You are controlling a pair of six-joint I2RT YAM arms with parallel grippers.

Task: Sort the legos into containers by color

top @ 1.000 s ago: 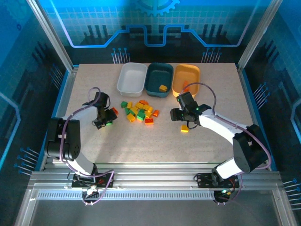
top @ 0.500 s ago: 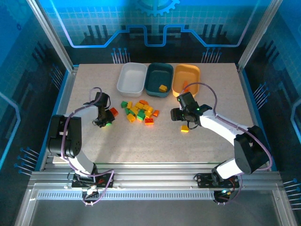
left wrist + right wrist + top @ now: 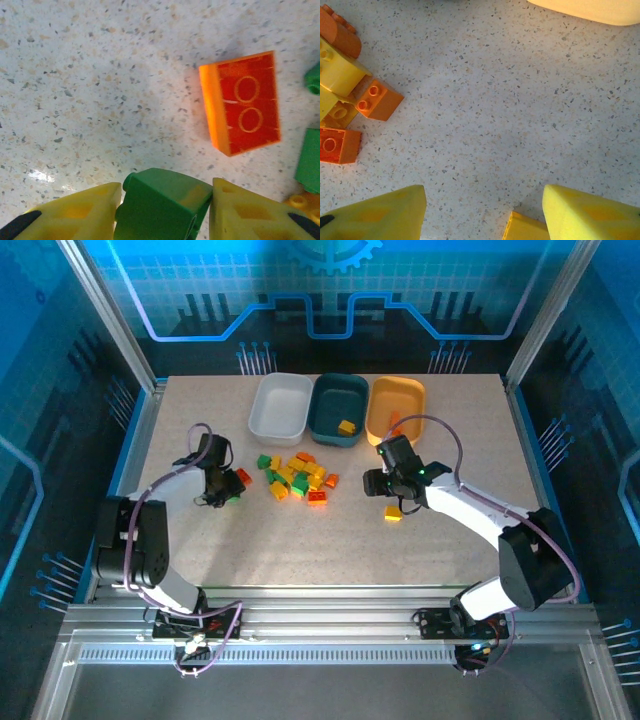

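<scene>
top view: 3 trays in a row at the far side of the worktop (image 3: 200, 560): white tray (image 3: 262, 410) on the left, teal tray (image 3: 322, 412) in the middle, yellow-orange tray (image 3: 378, 410) on the right. white tray holds nothing visible. teal tray holds 1 yellow brick (image 3: 346, 427). the yellow-orange tray has 1 small orange-red piece (image 3: 393, 420) near its front-left wall.

loose pile of bricks (image 3: 296, 478) (green, yellow, orange-red) lies on the worktop just in front of the white and teal trays, between the 2 arms.

left fingers (image 3: 223, 492): low, just left of the pile, clamped on a green brick (image 3: 160, 205). the wrist view shows the brick wedged between both yellow tips. an orange brick (image 3: 242, 102) lies flat on the worktop just beyond it, studs down, apart from the fingers. cannot tell whether the green brick rests on the worktop.

right fingers (image 3: 390, 497): right of the pile, in front of the yellow-orange tray, spread wide with nothing clamped. a second yellow brick (image 3: 524, 228) sits on the worktop in the gap, well below the fingers. edge of the pile at that view's left.
</scene>
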